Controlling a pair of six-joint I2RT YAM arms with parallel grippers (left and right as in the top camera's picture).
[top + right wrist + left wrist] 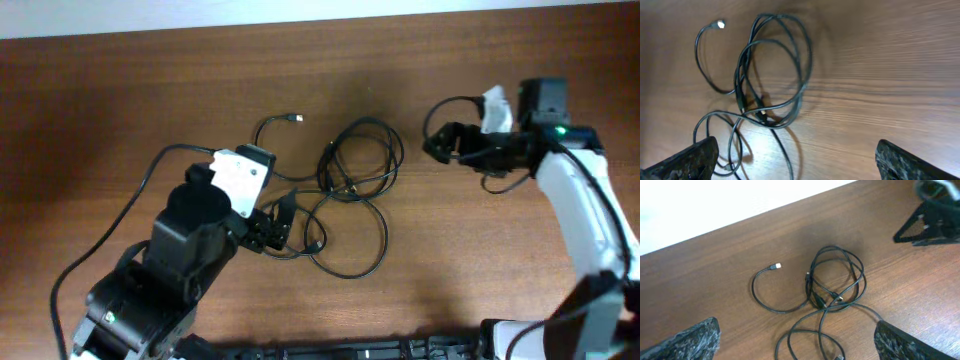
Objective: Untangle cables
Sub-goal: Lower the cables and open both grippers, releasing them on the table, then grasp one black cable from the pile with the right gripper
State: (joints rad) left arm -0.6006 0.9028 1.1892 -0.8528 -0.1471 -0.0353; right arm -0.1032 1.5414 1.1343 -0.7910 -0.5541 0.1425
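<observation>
The brown wooden worktop (120, 90) is carrying the cables (826, 305), which are lying in a loose black tangle of overlapping loops near its middle. One strand is curling out left, ending in a small pale plug (297, 119) on the far side.

The overhead camera is looking straight down on the counter (120, 90) from high up, taking in the whole scene. The left wrist camera is looking forward and down past the left end effector (795, 335), fairly near the cables (834, 300). The right wrist camera is looking down past the right end effector (796, 152), nearer still. All three are sharing the cables.
</observation>
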